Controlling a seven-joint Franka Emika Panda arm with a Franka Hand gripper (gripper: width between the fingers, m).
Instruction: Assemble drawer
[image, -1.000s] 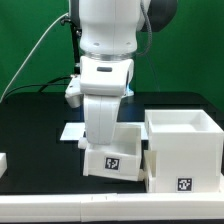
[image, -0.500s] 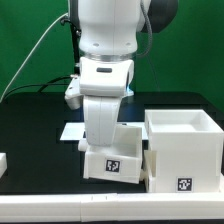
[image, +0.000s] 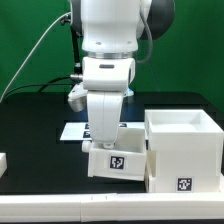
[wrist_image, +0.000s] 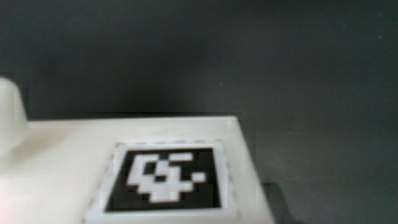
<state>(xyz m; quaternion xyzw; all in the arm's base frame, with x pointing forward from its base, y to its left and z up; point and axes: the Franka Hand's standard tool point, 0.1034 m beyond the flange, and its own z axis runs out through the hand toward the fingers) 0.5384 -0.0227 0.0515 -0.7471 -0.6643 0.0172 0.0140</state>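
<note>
A small white drawer box (image: 117, 162) with a black marker tag on its front stands on the black table. It touches or nearly touches the larger white open box (image: 183, 150) on the exterior view's right. My arm's wrist (image: 106, 112) reaches down into the back of the small box, and the box wall and the arm hide my gripper's fingers. The wrist view shows a white panel with a marker tag (wrist_image: 169, 178) close up, with black table beyond it. No fingers show there.
The marker board (image: 70, 130) lies on the table behind the small box. A small white part (image: 3, 160) sits at the exterior view's left edge. A green wall stands at the back. A white table edge runs along the front.
My arm and the small drawer box have shifted a little toward the exterior view's right, closer to the larger box.
</note>
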